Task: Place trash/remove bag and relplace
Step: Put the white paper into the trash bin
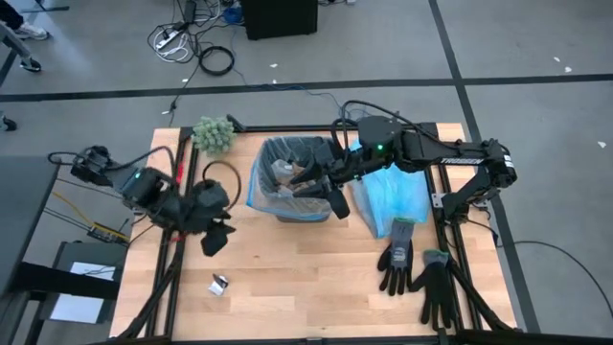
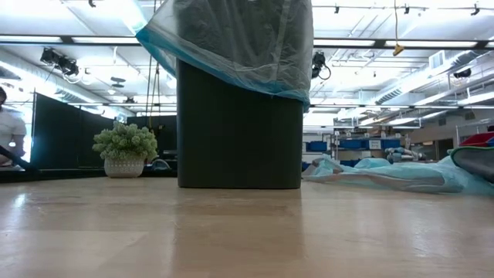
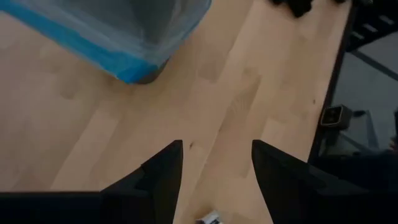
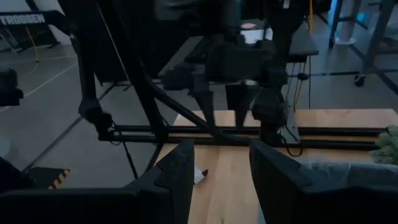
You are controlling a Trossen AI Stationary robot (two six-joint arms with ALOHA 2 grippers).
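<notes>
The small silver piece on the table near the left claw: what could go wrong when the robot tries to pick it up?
The silver piece lies flat on the table, so the open left claw may push it away instead of gripping it. On the way to the bin, the left arm could also meet the right claw, which hangs over the rim.

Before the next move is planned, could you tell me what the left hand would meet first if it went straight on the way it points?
Probably the small shiny silver piece on the wooden table; depth is unclear.
</notes>
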